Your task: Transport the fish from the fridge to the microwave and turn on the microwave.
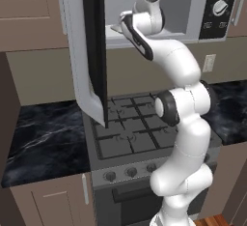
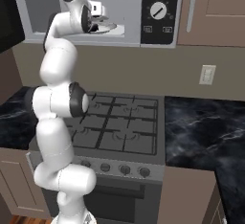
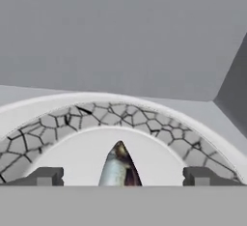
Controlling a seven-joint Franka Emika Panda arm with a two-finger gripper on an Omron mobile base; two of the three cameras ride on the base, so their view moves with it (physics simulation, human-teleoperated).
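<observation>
I am looking along the gripper [image 3: 123,176] in the hand view, and its two dark fingertips [image 3: 44,176] are standing wide apart, released, with nothing clamped between them. The fish [image 3: 119,168] is lying between them on a white plate [image 3: 77,150] with a cracked grey mosaic band, inside the grey cavity of the microwave [image 1: 193,17]. From the left base view I am seeing the microwave door [image 1: 89,51] hanging open to the left, above the gas stove [image 1: 130,133]. From the right base view I am seeing the arm [image 2: 60,98] reaching up into the cavity, the plate under the hand, and the round knob [image 2: 158,11] on the dark panel
</observation>
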